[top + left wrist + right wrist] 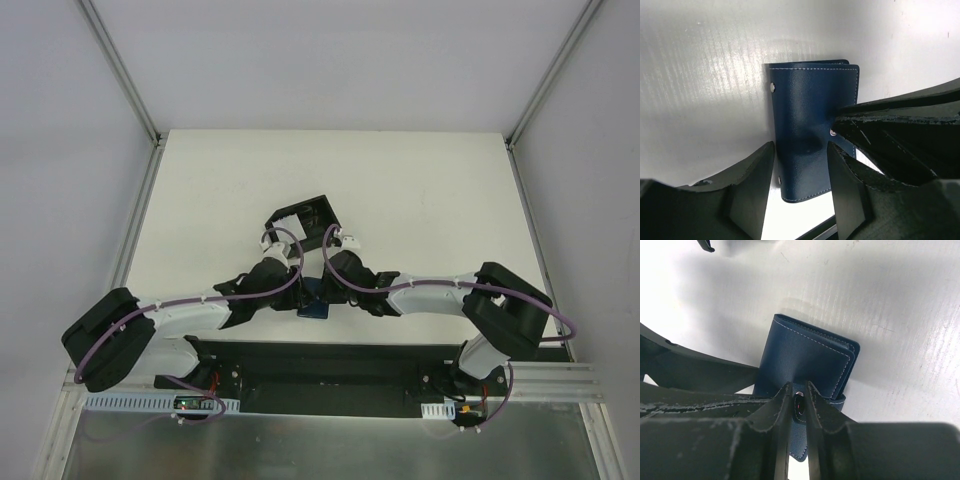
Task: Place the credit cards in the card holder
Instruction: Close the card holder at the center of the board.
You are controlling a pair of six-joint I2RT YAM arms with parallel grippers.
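Note:
The dark blue card holder (810,125) lies folded on the white table, also showing in the right wrist view (805,355) and, partly hidden, in the top view (314,305). My left gripper (801,172) is open, one finger on each side of the holder's near end, not clamping it. My right gripper (799,402) is shut on the holder's snap strap (800,407), with its fingertips (840,120) over the holder, at the strap's snap. In the top view both grippers, left (298,293) and right (325,288), meet over the holder. No credit card is clearly visible.
A black open-topped plastic box (305,222) stands just behind the grippers. The black base plate (320,365) runs along the near table edge, close to the holder. Metal frame posts (135,230) border the table (420,190) on both sides.

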